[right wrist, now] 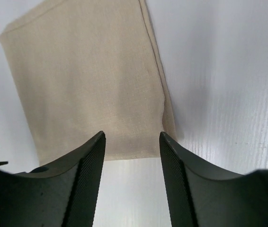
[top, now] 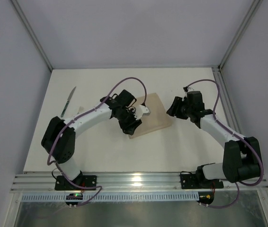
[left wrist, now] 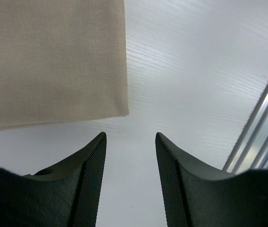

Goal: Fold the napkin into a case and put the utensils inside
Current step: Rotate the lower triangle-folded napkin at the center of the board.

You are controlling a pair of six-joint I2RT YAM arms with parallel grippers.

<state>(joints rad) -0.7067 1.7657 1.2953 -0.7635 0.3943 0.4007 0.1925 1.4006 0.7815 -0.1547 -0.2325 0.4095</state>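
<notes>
Left gripper [left wrist: 129,137]: jaws stood partly apart, gap clear, nothing held. Its fingertips [left wrist: 98,142] hung over bare white table [left wrist: 195,71], just off the near corner of the napkin [left wrist: 53,61], not touching the cloth as far as the wrist view showed. From above, this gripper [top: 133,126] sat at the napkin's left near edge.

Right gripper [right wrist: 131,137]: jaws likewise apart, nothing between them. In its wrist view the fingertips reached just past the napkin's [right wrist: 91,85] near edge; contact could not be judged. From above, this gripper [top: 173,108] sat just beside the cloth's right edge.

Napkin [top: 154,117]: lay flat mid-table between the two grippers, a beige rectangle (a second layer's edge showed along one side in the right wrist view, so folded at least once).

Counts: two arms, two grippers, both empty. One napkin. One utensil made out, a knife [top: 68,102], at the far left of the table [top: 101,151], well apart from the cloth, silver blade pointing away from the arm bases. A small pale mark beside its handle was too small to identify.
</notes>
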